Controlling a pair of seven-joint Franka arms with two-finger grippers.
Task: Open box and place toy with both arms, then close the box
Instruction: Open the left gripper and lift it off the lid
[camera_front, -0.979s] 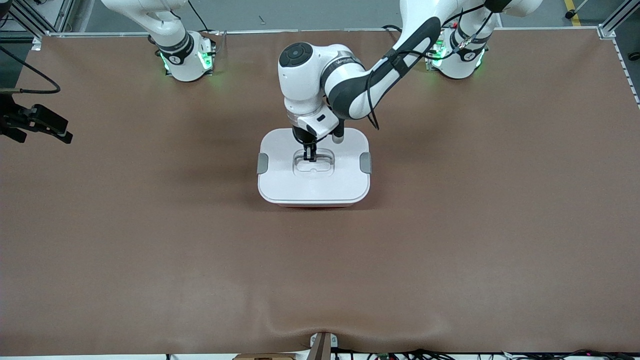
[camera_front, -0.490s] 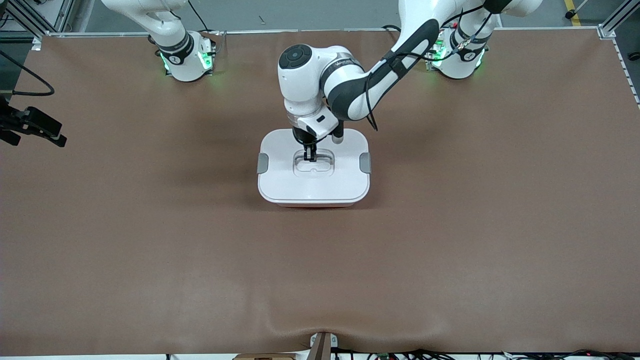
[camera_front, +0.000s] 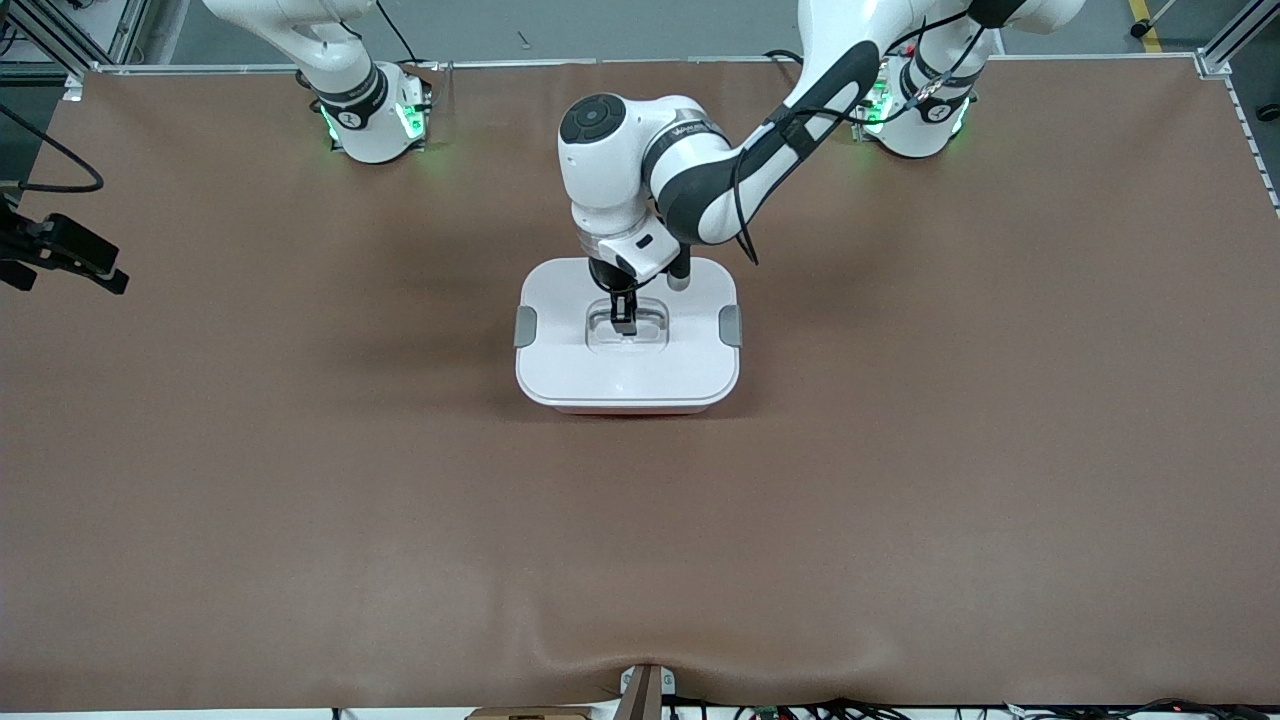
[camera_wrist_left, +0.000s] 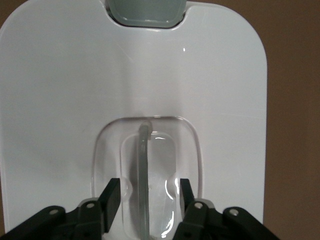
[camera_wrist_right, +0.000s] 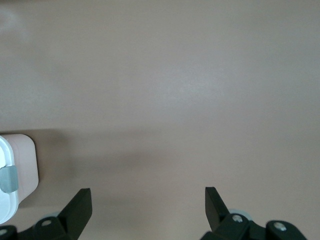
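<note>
**A:** While the left tool (camera_front: 624, 322) sits low over the rounded box with the white plastic lid and pale pink tub (camera_front: 627, 375), its fingers stand apart on either side of the clear recessed handle (camera_wrist_left: 143, 150), clamped on nothing. The box is mid-desk, a bit nearer the robot bases than the front camera, with the lid on.

**B:** How would it handle?

**A:** I'd say stiff, light, glossy plastic, slippery on its flat faces. The thin handle bar is the one sensible grip for lifting the lid. The grey side clips (camera_front: 525, 326) look like small flaps, and I'd guess they need flipping.

**B:** And the right tool (camera_front: 75, 262)?

**A:** It waits with its fingers wide apart and empty, over the brown desk (camera_front: 900, 480) at the right arm's end, well apart from the box.

**B:** What's hidden?

**A:** No pink plush toy shows anywhere, and the lid is opaque, so I can't say whether it's inside. I can't tell whether the clips are latched. The tub barely peeks out under the lid.
</note>
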